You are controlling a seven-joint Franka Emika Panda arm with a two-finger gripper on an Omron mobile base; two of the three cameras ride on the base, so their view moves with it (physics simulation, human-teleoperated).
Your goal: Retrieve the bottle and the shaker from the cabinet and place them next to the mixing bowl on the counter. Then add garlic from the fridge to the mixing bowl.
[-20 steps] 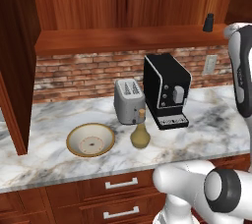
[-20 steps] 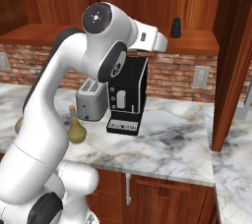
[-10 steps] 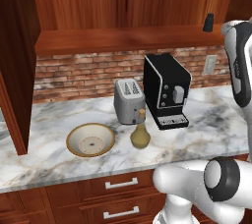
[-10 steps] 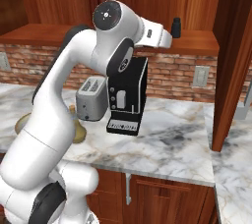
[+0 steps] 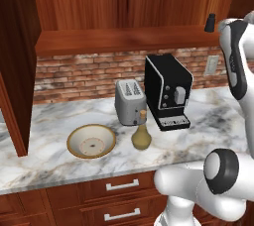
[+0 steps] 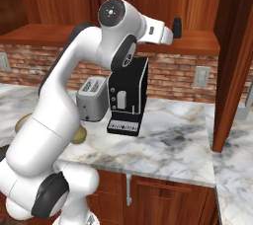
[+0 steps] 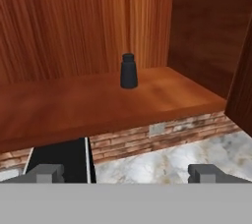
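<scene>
In the left base view, the shaker (image 5: 210,22) stands upright at the right end of the cabinet (image 5: 124,2) shelf, close to the arm. Below, on the counter (image 5: 59,155), the mixing bowl (image 5: 92,141) sits just left of the bottle (image 5: 141,134), with a grey toaster (image 5: 130,102) and a black coffee machine (image 5: 167,91) behind them.

In the right base view, the shaker (image 6: 176,28) stands just beyond the end of the arm, on the shelf above the coffee machine (image 6: 128,95).

In the hand view, the pincer (image 7: 126,173) is spread wide and empty, its tips low in the frame. The shaker (image 7: 129,71) stands ahead on the shelf, well apart from the fingers.
</scene>
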